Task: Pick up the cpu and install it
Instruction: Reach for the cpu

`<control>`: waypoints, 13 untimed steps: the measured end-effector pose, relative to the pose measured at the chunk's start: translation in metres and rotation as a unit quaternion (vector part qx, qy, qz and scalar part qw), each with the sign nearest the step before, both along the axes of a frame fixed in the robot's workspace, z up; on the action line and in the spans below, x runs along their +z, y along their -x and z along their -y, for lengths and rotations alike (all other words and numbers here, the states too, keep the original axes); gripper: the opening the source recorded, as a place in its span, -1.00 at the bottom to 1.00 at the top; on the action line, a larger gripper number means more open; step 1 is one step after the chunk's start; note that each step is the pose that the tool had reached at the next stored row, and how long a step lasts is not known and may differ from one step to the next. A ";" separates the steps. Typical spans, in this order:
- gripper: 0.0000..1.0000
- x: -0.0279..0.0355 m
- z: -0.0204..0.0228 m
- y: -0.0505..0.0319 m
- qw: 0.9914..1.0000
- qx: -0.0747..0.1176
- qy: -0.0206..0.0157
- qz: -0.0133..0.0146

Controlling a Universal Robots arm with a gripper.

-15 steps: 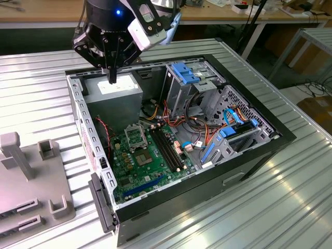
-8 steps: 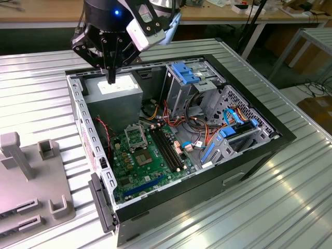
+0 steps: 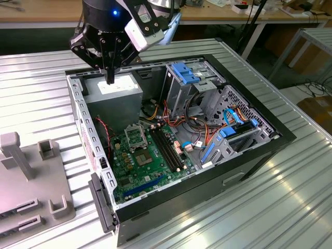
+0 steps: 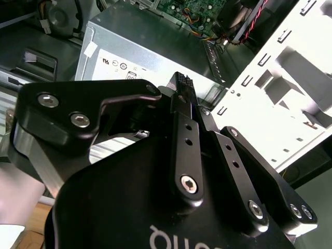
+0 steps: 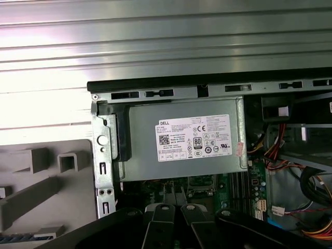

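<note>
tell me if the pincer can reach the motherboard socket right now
Probably yes: the pincer hangs above the power supply, the case lies open, and nothing covers the socket just beside it.

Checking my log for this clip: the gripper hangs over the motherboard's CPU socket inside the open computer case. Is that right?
Not quite. In the exterior view the gripper hangs over the grey power supply, not the CPU socket, which lies apart from it on the motherboard. The computer case is open, as you say.
</note>
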State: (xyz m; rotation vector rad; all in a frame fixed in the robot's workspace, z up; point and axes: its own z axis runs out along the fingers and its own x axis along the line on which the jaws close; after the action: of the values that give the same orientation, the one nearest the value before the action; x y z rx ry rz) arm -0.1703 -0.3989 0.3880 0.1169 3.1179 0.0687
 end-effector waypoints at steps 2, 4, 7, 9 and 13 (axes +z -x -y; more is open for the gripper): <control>-0.79 -0.0001 0.0000 0.0006 1.000 0.000 0.000 0.000; -0.79 -0.0001 0.0000 0.0012 1.000 0.000 0.000 0.000; -0.79 -0.0002 0.0000 0.0022 1.000 0.000 0.000 0.000; -0.79 -0.0003 0.0000 0.0030 1.000 0.000 0.000 0.000; -0.79 -0.0004 0.0000 0.0042 1.000 0.000 0.000 0.000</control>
State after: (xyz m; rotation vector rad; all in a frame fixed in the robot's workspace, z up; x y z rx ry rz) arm -0.1745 -0.3989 0.3876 0.1169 3.1179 0.0686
